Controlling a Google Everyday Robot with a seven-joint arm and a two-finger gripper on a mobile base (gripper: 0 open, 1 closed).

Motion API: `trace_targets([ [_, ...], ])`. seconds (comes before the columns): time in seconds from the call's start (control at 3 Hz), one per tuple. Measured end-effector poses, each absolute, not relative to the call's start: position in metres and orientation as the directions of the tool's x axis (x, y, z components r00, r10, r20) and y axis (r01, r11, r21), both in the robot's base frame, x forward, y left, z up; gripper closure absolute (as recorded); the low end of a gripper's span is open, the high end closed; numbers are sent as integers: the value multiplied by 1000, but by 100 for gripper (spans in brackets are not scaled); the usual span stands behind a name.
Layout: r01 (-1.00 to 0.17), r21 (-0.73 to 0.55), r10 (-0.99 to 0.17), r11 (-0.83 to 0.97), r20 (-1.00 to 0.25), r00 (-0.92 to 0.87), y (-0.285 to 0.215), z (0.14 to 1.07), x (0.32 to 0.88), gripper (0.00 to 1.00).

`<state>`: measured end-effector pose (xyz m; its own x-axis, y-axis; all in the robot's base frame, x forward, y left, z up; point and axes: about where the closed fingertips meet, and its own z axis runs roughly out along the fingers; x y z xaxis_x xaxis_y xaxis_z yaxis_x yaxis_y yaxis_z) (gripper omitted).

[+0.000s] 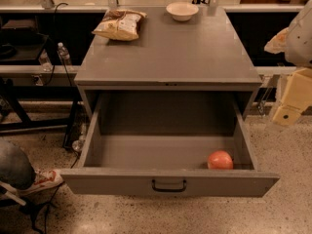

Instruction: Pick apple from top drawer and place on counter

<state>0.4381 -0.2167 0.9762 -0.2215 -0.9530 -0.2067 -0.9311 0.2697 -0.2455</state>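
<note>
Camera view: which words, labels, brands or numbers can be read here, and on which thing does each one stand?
No text can be read.
The snack bag on the counter: has print, too blurred to read.
The bottle left of the cabinet: label too small to read.
The apple, the top drawer, the white bowl: no writing seen.
The pincer, at the right edge beside the top drawer: no writing seen.

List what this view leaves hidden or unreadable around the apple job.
- gripper: camera view, right of the counter, partly cut off by the frame edge.
- apple: its underside is hidden behind the front panel of the top drawer.
- chip bag: print unreadable from here.
</note>
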Motion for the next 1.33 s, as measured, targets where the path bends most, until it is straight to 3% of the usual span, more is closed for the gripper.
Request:
trace_targets([
  [0.33, -931, -246, -953, 270, -207, -221, -217, 976, 438, 0],
  [0.67, -922, -163, -926, 351, -210, -315, -203, 938, 446, 0],
  [1.33, -795, -19, -778, 606, -220, -588, -172, 844, 474, 0],
])
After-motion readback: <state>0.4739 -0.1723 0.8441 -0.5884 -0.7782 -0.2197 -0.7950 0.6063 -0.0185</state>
